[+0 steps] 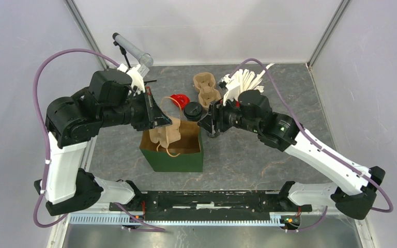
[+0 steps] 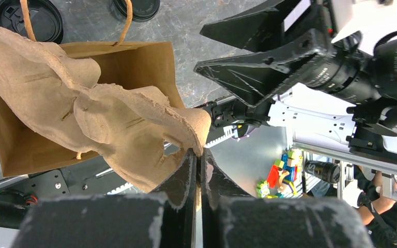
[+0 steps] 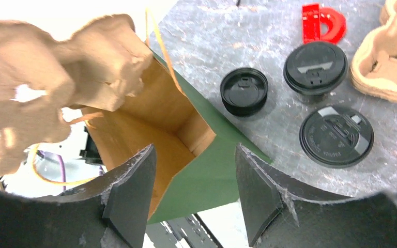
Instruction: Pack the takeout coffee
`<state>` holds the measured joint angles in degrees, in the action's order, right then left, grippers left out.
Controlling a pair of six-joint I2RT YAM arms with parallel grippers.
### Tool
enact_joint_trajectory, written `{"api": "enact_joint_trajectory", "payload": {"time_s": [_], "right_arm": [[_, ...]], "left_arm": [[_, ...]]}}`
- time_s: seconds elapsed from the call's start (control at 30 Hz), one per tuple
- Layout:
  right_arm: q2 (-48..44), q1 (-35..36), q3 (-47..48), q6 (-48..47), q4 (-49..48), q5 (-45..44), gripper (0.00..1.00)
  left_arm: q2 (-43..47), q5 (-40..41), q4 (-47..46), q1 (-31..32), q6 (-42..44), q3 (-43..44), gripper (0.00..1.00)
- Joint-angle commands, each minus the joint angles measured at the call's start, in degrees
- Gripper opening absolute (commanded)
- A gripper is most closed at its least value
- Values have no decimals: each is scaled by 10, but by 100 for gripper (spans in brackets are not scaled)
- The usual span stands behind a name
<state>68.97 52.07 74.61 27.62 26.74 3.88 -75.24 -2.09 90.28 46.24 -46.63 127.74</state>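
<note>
A green paper bag (image 1: pixel 173 155) stands open in the middle of the table, its brown inside (image 3: pixel 150 119) showing. My left gripper (image 2: pixel 199 155) is shut on the edge of a brown pulp cup carrier (image 2: pixel 98 108). It holds the carrier (image 1: pixel 166 132) tilted over the bag's mouth. My right gripper (image 3: pixel 194 155) is open at the bag's right side, with the green wall (image 3: pixel 212 165) showing between its fingers and nothing gripped. Three black coffee lids (image 3: pixel 244 91) (image 3: pixel 315 67) (image 3: pixel 336 136) sit on the table to the right of the bag.
A spare pulp carrier (image 1: pixel 207 88) lies behind the bag, next to a red object (image 1: pixel 180 99). White sticks stand in a bunch at the back right. A grey camera pole (image 1: pixel 132 49) stands at the back left. Walls enclose the table.
</note>
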Motion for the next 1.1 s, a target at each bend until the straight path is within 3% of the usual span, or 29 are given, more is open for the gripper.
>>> {"api": "enact_joint_trajectory", "payload": {"time_s": [0.0, 0.17, 0.33, 0.5, 0.7, 0.9, 1.07], "right_arm": [[-9, 6, -5, 9, -52, 24, 63], [-42, 33, -21, -111, -128, 102, 71], [-108, 75, -74, -251, -144, 97, 78], [-164, 174, -159, -324, -228, 29, 80], [-77, 322, -98, -408, -210, -97, 79], [-33, 353, -99, -416, -282, -188, 76], [-19, 354, -112, -449, -306, -214, 76]], "left_arm": [[1, -4, 40, -1, 3, -4, 2], [-10, -8, 33, -1, -1, 16, 2], [-17, -6, 30, -1, -2, 19, 2], [-21, -8, 27, -1, -6, 23, 2], [-18, 0, 26, -1, -7, 14, 2], [-20, -7, 24, -1, -6, 5, 2], [-20, -7, 23, -1, -7, 3, 2]]}}
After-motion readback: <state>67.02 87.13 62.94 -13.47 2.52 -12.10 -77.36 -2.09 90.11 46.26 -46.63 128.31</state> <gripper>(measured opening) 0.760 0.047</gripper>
